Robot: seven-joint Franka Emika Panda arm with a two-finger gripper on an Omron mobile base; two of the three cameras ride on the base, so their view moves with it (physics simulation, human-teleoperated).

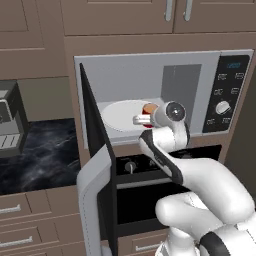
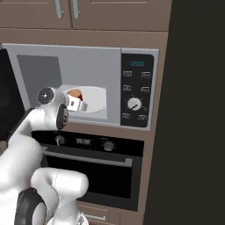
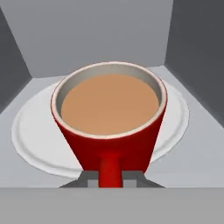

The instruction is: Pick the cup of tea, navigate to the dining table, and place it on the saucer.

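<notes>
The cup of tea (image 3: 109,113) is a red mug filled with light brown liquid, and its handle points toward me. It stands on a large white plate (image 3: 35,135) inside the open microwave (image 1: 150,75). My gripper (image 3: 109,177) is shut on the cup's handle, with a dark fingertip on each side of it. From the base views the gripper (image 1: 142,120) (image 2: 79,104) reaches into the microwave cavity at the cup (image 1: 148,108) (image 2: 75,93). The dining table and the saucer are out of view.
The microwave door (image 1: 95,150) hangs open to the left of my arm. Its control panel (image 2: 136,90) is on the right and an oven (image 2: 88,167) sits below. A coffee machine (image 1: 10,120) stands on the black counter (image 1: 40,155) at left. A tall dark panel (image 2: 197,110) rises at right.
</notes>
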